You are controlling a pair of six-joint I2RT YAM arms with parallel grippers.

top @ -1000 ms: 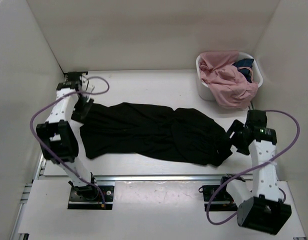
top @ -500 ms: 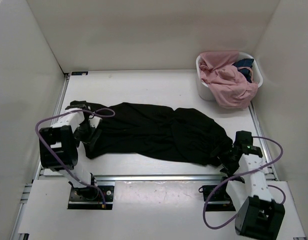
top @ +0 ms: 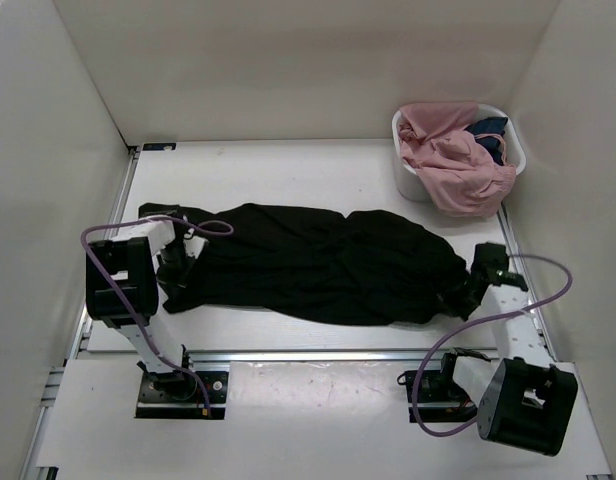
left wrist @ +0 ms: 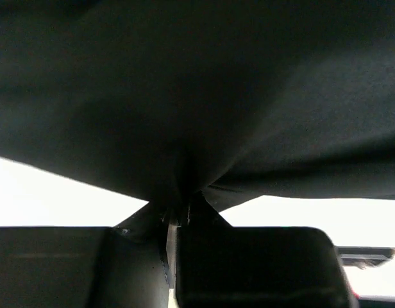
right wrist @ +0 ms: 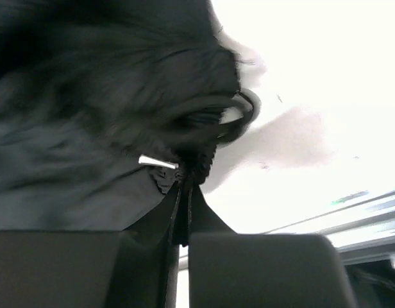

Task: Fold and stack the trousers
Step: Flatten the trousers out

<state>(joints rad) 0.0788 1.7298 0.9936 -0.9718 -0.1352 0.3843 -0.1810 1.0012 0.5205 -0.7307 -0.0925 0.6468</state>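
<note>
- The tabletop (top: 288,165) is the biggest thing. The trousers (top: 308,262) lie on it, reaching from one pincer to the other.
- The trousers were free a moment ago. Now both ends are caught, so I think lifting for the first fold can start.
- They look black, soft and crumpled, with a twist in the middle.
- The left pincer (left wrist: 178,215) was wide open. Now it is clenched on the cloth edge, which bunches up at its tip.
- The right pincer (right wrist: 183,192) has snapped tight too, grasping the other end.
</note>
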